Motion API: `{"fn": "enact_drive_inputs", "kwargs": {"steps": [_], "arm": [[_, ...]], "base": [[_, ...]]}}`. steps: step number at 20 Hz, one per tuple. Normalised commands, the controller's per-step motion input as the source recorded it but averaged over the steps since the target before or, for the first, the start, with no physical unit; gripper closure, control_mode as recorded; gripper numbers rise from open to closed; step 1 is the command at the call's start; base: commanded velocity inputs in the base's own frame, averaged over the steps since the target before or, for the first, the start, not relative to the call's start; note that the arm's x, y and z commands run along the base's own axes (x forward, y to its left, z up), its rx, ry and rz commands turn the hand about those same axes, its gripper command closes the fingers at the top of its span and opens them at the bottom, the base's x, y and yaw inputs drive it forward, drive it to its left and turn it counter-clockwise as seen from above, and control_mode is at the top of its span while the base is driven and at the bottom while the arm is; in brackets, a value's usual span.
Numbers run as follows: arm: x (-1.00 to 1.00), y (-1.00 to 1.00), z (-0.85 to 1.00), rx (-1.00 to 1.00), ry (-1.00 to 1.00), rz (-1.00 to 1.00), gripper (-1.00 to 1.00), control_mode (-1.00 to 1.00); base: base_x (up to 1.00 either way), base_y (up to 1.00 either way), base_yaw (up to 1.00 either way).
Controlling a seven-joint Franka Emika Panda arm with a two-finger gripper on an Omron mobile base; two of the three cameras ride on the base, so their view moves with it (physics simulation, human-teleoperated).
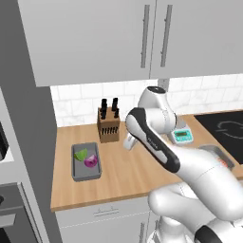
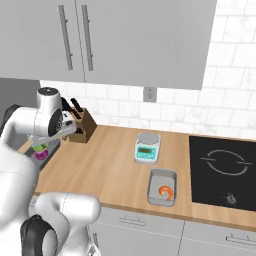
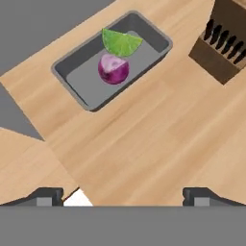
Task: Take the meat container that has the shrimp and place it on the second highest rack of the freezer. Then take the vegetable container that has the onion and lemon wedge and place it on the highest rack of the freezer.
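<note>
**Open gripper above the vegetable tray**

While the gripper [image 3: 122,194] hangs over bare wooden counter [image 3: 158,144] with its jaws spread wide and empty, the shallow grey rectangular vegetable container [image 3: 77,82] lies ahead, holding the round purple onion [image 3: 113,68] touching the green lemon wedge [image 3: 121,42]. Judged stiff and light, it suits a pinch on one rim; tilting would roll the onion. A brown wooden knife block [image 3: 222,45] stands nearby, the counter's edge just beyond the tray.

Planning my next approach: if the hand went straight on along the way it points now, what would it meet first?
Most likely bare counter, short of the vegetable container holding the onion and lemon wedge; depth is unclear. The hand is open.
</note>
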Motion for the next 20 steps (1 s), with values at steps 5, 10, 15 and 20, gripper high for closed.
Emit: {"fn": "enact_drive_inputs", "kwargs": {"steps": [5,10,15,20], "arm": [[-0.04,0.81,-0.37,-0.19,0.0,0.2,-1.0,-1.0],[-0.37,0.67,-0.18,-0.12,-0.01,0.06,-1.0,-1.0],[-0.28,0.03,-0.04,-0.01,-0.01,0.0,-1.0,-1.0],[-0.45,0.11,-0.32,-0.06,0.0,0.19,-1.0,-1.0]], "base": [[0.0,0.0,0.0],[0.0,0.0,0.0],[0.0,0.0,0.0],[0.0,0.0,0.0]]}}
